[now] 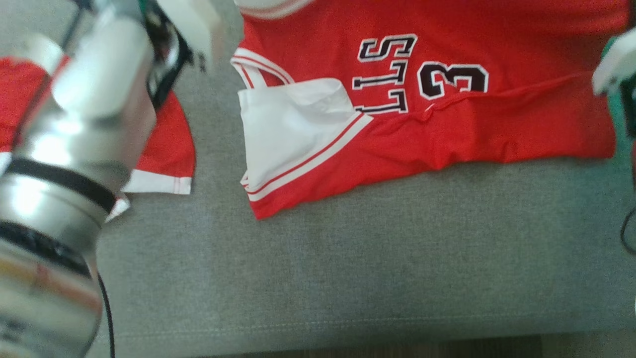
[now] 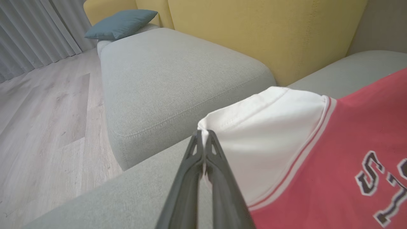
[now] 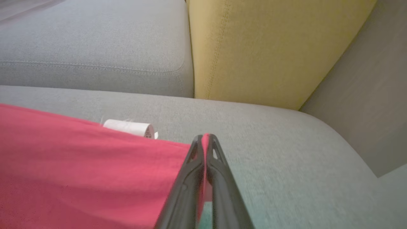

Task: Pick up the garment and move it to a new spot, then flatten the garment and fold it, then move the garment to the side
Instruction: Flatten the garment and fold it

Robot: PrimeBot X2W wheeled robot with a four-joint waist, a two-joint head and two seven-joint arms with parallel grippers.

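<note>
The red garment (image 1: 447,124) is partly lifted off the grey sofa seat (image 1: 348,278). Its long axis runs left to right, its lettering reads sideways from the head, and its far edge is cut off. Bare seat lies open along the near side. The left fingers (image 2: 187,178) pinch tight on its white corner, and the right fingers (image 3: 187,184) are clamped on a red corner. The blurred left arm (image 1: 74,149) hides part of another red cloth (image 1: 169,149).
</note>
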